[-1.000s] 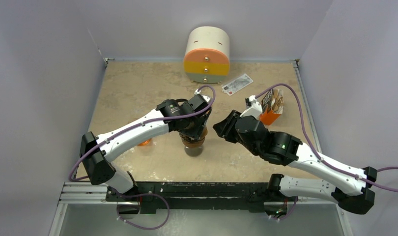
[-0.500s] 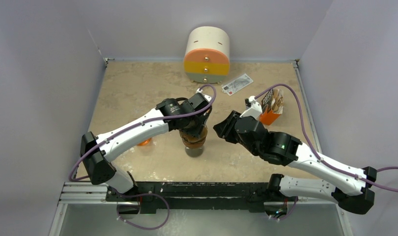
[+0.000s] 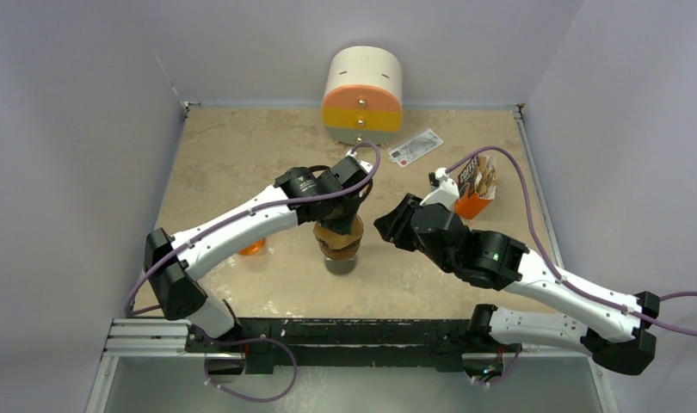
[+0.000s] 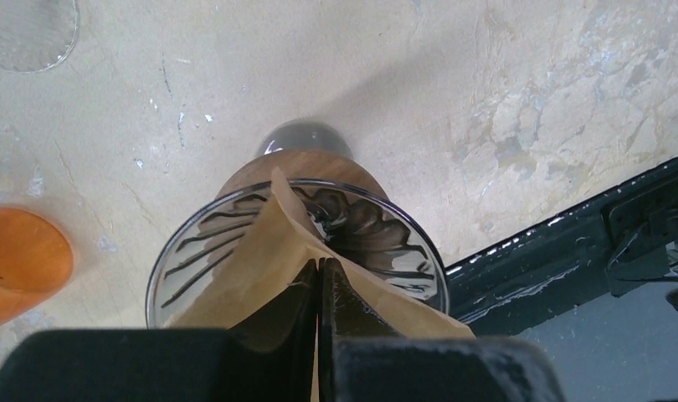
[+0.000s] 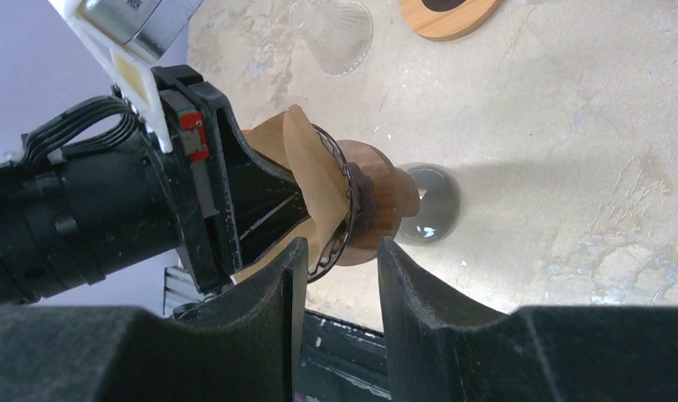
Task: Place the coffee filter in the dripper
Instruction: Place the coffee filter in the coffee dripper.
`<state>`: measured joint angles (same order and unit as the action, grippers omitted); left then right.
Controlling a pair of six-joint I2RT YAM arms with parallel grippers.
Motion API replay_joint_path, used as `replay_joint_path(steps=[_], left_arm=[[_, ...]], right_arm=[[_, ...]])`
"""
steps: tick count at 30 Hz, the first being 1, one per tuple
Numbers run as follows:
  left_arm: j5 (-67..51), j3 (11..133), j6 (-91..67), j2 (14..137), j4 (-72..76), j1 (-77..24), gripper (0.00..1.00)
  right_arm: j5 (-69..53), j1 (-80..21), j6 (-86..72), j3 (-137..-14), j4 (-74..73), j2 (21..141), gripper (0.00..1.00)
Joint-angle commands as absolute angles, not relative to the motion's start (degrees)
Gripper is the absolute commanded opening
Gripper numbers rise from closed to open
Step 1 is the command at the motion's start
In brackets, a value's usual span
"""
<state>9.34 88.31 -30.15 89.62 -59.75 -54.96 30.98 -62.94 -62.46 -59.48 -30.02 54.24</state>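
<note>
Beige marbled tabletop point(image 3: 242, 155) fills the floor of a pale lilac booth; at its back stands one round cream drawer unit point(image 3: 363, 84) with three fronts, orange, yellow and green; my two arms reach in from the near edge; one orange carton point(image 3: 472, 194) on the right carries dark lettering too small for me to read, and the print on one flat packet point(image 3: 416, 146) near the drawers is likewise illegible; one glass dripper point(image 4: 377, 234) with a wooden collar stands on a grey base mid-table; one brown coffee filter point(image 4: 260, 260) sits inside it, creased and rising above the rim; my left gripper point(image 4: 319, 289) is pinched fully closed on the filter's upper edge; my right gripper point(image 5: 336, 276) hovers just beside the dripper, jaws part-way apart, empty; one orange disc point(image 4: 22, 255) lies near.
</note>
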Motion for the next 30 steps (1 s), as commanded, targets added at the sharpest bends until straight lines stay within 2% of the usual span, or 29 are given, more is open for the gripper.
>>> replay_joint_path(steps=[1,27,30], left_arm=[[7.55,89.21,-28.66,89.69,-59.22,-53.01,0.0],[1.78,80.86,-29.43,87.8,-55.43,-51.16,0.0],[1.41,80.52,-29.51,87.72,-55.2,-51.17,0.06]], right_arm=[[33.61,-62.77,-62.11,-58.75,-30.32,53.54,0.39],[32.44,-62.78,-63.1,-58.79,-29.38,56.48,0.4],[32.45,-62.82,-63.08,-58.75,-29.38,56.6,0.4]])
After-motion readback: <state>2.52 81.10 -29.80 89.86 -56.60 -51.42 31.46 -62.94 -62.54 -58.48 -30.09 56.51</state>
